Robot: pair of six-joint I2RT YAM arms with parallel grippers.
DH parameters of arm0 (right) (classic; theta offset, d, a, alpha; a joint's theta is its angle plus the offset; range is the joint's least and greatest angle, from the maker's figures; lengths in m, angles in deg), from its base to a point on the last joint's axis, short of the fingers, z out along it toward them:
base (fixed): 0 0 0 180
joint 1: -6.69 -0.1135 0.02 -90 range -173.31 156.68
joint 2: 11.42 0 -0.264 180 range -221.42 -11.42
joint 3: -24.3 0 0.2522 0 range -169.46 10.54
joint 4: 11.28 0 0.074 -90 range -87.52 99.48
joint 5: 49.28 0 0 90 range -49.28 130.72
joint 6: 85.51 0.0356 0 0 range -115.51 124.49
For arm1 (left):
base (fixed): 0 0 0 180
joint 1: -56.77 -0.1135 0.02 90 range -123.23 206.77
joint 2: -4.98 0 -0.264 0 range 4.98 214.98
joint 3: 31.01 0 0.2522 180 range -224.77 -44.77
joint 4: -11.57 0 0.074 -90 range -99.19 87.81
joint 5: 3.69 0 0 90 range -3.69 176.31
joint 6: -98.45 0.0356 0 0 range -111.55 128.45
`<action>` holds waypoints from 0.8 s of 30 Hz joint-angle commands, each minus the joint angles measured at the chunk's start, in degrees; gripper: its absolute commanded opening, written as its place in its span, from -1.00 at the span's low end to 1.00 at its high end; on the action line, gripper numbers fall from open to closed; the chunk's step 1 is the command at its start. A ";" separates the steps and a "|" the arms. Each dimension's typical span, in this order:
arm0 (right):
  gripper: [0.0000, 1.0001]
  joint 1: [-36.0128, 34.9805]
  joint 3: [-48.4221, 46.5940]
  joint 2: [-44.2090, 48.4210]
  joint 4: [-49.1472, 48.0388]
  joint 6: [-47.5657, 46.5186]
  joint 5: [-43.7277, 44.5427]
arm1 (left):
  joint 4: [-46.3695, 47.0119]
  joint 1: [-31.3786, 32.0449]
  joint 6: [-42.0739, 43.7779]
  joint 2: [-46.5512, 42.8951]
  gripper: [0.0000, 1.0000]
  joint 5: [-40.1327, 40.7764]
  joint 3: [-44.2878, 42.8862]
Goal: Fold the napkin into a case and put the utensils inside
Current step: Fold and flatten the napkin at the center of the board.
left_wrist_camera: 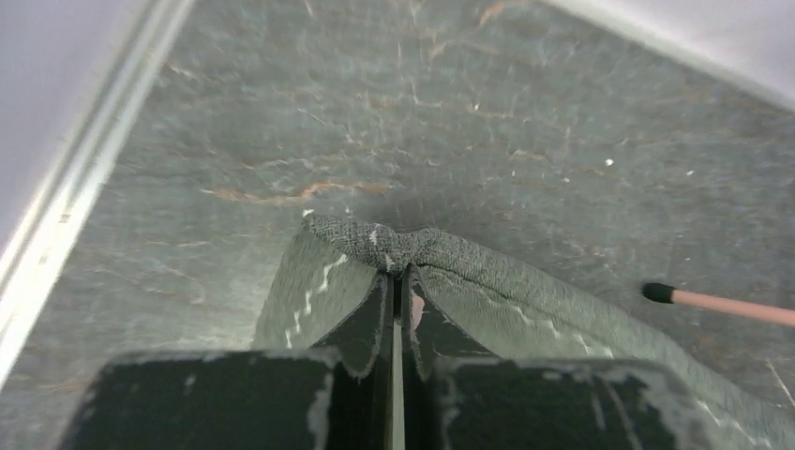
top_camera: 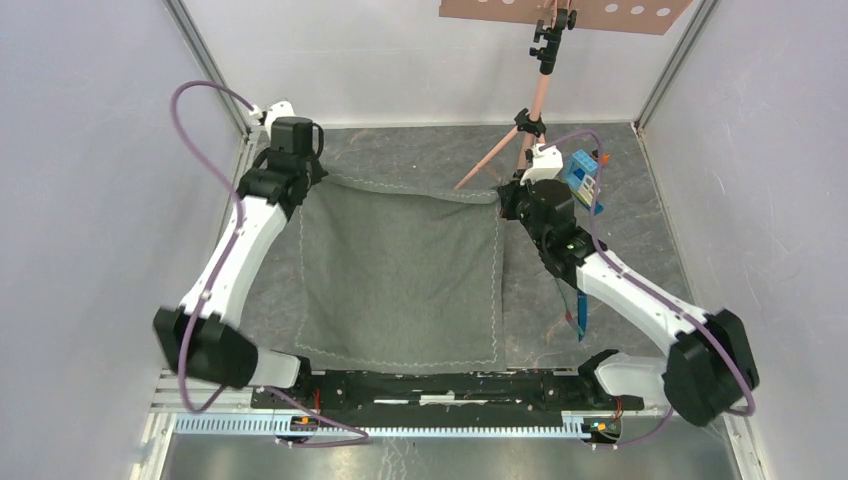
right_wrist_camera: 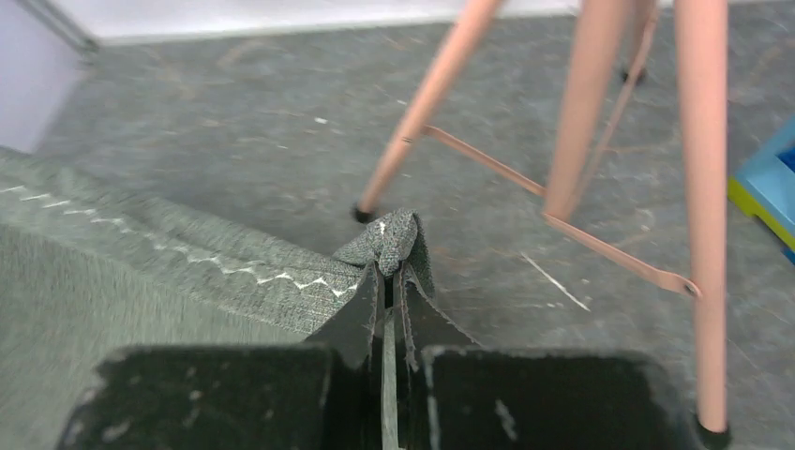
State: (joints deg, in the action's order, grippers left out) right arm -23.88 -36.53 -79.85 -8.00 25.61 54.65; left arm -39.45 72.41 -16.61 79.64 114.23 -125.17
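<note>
- Top view: the dark grey soft cloth napkin with the pale stitched border [top_camera: 400,270] is being held up by its far edge above the grey marbled table [top_camera: 640,230]. Its two far corners are being gripped, one by the left gripper [top_camera: 318,180] and one by the right gripper [top_camera: 505,195].
- The slim blue plastic utensils [top_camera: 580,312] are lying right of the cloth, partly hidden under the right arm, so nothing is being loaded yet. It looks like the first fold is what's being worked on.
- Doing it well, as far as can be judged: both corners should be lifted together and carried toward the near hem at the same pace, so the cloth isn't being skewed or dragged.
- Left wrist view: the jaws are being pressed together on the far-left corner of the napkin [left_wrist_camera: 525,300], and a small bunch of cloth is poking out past the tips. Nothing else is being touched.
- Right wrist view: same deal, with the far-right corner of the napkin [right_wrist_camera: 141,272] being pinched between closed jaws. The thin pink metal tripod [right_wrist_camera: 431,103] is standing just beyond, so it should be steered clear of.
</note>
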 commanded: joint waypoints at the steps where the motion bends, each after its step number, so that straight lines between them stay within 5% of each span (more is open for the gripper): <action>1: -0.99 1.96 -2.15 -6.27 -4.33 -3.65 5.56 | 11.34 -5.42 -4.74 9.59 -0.96 -17.04 0.04; 9: -0.99 3.41 -5.39 -11.34 -3.30 -9.06 1.09 | 12.43 -8.60 -3.39 19.83 -0.95 -27.66 -2.44; 19: -0.99 3.01 1.99 -6.32 -1.27 -2.73 -20.54 | -6.04 -9.26 -0.76 19.37 -0.95 -18.69 -1.99; 24: -0.99 0.66 7.40 -1.54 3.06 0.47 -22.94 | -10.99 -9.36 0.87 19.10 -0.95 -17.00 2.06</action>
State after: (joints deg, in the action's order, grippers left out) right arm -21.70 -32.11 -85.79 -7.01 22.53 37.69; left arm -43.95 63.49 -18.66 100.82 93.93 -125.41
